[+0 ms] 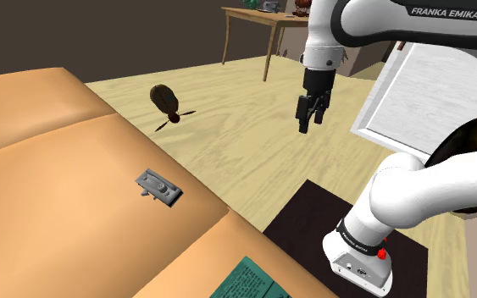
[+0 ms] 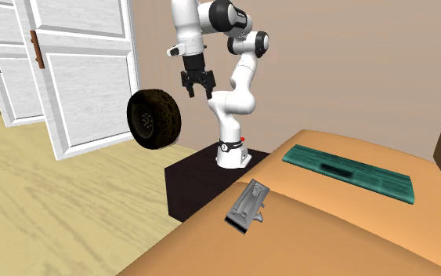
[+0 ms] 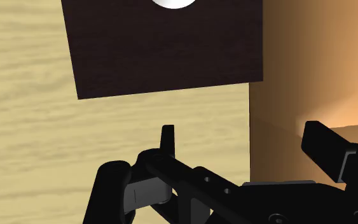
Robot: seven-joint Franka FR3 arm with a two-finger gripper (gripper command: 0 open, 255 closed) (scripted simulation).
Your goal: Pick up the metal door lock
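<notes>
Black fingers [image 3: 166, 139] hang above pale wood-grain floor [image 3: 25, 127] and a dark-brown stand [image 3: 165, 51]; the lock [image 1: 159, 187] is grey, its surface [image 1: 58, 195] plain orange.

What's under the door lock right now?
The grey door lock lies on the tan surface, near its edge. Nothing else shows beneath it, though its own body covers the spot directly underneath.

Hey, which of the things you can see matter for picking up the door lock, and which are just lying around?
For the job: grey door lock on the tan surface; open gripper.
Lying about: tyre; green flat panel; dark brown object on the floor; white doors.
</notes>
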